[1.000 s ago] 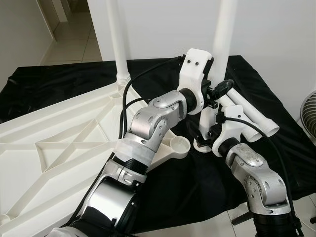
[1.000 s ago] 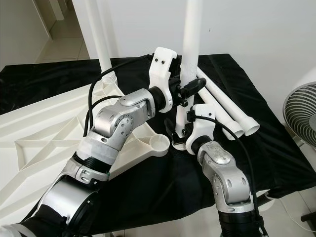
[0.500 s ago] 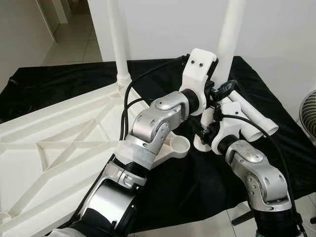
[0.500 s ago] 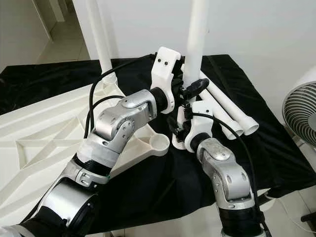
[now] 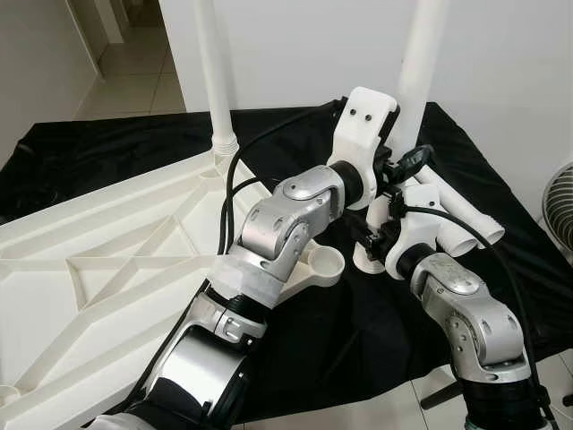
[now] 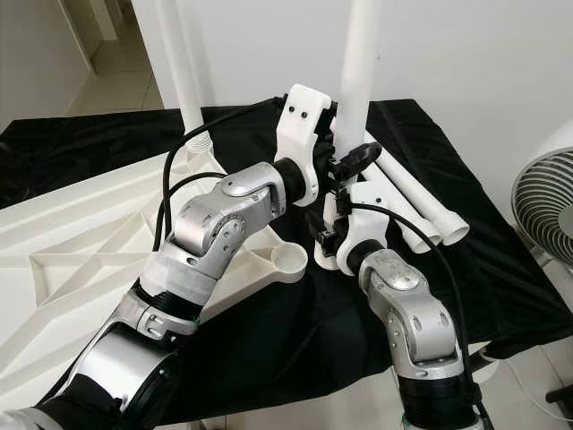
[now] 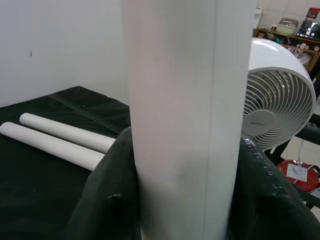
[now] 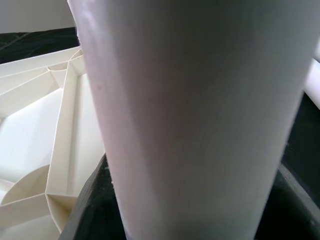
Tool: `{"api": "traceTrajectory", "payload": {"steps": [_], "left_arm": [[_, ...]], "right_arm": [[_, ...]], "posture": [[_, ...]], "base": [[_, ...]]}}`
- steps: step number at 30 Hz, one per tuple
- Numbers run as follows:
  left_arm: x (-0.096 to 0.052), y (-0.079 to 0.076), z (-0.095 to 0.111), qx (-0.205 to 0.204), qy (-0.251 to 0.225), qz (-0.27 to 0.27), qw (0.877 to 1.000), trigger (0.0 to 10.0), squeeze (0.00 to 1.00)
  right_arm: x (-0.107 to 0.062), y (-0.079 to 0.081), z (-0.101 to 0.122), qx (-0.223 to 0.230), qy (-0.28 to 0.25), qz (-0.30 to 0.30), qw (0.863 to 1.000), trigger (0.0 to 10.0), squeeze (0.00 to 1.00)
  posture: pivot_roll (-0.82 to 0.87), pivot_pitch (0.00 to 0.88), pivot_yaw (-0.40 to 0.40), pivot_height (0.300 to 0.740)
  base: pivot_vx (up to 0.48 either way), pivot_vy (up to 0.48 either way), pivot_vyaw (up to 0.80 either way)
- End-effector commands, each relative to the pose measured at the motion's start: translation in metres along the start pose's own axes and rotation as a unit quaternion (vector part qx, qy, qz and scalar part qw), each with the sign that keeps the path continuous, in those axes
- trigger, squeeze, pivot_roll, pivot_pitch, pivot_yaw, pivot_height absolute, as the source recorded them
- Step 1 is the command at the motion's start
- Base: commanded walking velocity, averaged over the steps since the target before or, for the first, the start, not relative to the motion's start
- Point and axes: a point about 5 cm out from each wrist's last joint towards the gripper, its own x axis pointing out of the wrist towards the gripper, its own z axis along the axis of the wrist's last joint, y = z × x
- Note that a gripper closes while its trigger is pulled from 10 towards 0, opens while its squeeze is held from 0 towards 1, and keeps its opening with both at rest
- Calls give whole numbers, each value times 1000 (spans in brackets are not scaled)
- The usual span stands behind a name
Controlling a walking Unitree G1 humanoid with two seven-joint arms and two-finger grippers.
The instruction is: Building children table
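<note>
The left end effector [image 5: 394,166] is clamped around an upright white table leg [image 5: 421,63], its black fingers pressing the tube on both sides as its wrist view shows, and the right end effector [image 5: 376,240] grips the same leg lower down, close above the leg's flared foot [image 5: 365,262]. That foot rests on the black cloth [image 5: 358,322], just to the right of the empty round socket [image 5: 324,263] at the near right corner of the upturned white tabletop [image 5: 98,269]. 1 leg [image 5: 213,63] already stands in the far socket of the tabletop, and 2 more white legs [image 5: 461,219] lie side by side on the cloth to the right, touching each other. A white fan [image 6: 542,210] stands at the far right, off the cloth. The step in hand looks like fitting the 2nd leg: it is held vertical but is not yet in a socket. The next move probably calls for both arms to lift the leg together, carry it left over the empty socket, keep it plumb and press it straight down; any tilt could make the end catch on the socket rim.
</note>
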Motion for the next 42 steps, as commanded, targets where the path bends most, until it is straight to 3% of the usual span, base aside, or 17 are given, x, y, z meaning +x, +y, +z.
{"api": "traceTrajectory", "payload": {"steps": [1,2,3,11,12,22,29,36,42], "left_arm": [[4,-15,-7,-23,-5,-24,999,10000,408],[3,-15,-7,-35,-7,-27,999,10000,1000],[3,-15,-6,-41,-9,-29,999,10000,1000],[1,-15,-2,-33,-11,-37,999,10000,1000],[0,-15,-1,-27,-10,-37,999,10000,0],[-8,-12,0,-15,-11,-35,999,10000,0],[-29,7,1,17,2,-14,1000,10000,0],[-40,13,0,21,-2,7,1000,10000,0],[-59,24,-7,27,-6,65,998,10000,0]], "right_arm": [[-1,4,10,-8,-20,4,1000,0,0],[-1,3,9,-6,-16,-1,1000,7843,0],[-1,3,9,-4,-14,-4,1000,10000,0],[0,3,8,12,-20,-15,1000,10000,0],[0,2,8,19,-23,-19,999,10000,0],[-1,-5,12,38,-46,-48,997,10000,0],[-6,-24,13,64,-66,-103,990,10000,0],[-6,-29,11,66,-69,-129,987,10000,0],[-3,-25,6,69,-78,-142,984,10000,0]], "posture": [[-77,106,53,740],[-76,109,54,740],[-75,110,55,740],[-67,115,56,740],[-65,116,57,740],[-53,117,58,740],[-45,115,56,740],[-46,104,54,740],[-34,83,44,740]], "base": [[0,0,0],[0,0,0],[0,0,0],[0,0,0],[0,0,0],[0,0,0],[0,0,0],[0,0,0],[0,0,0]]}}
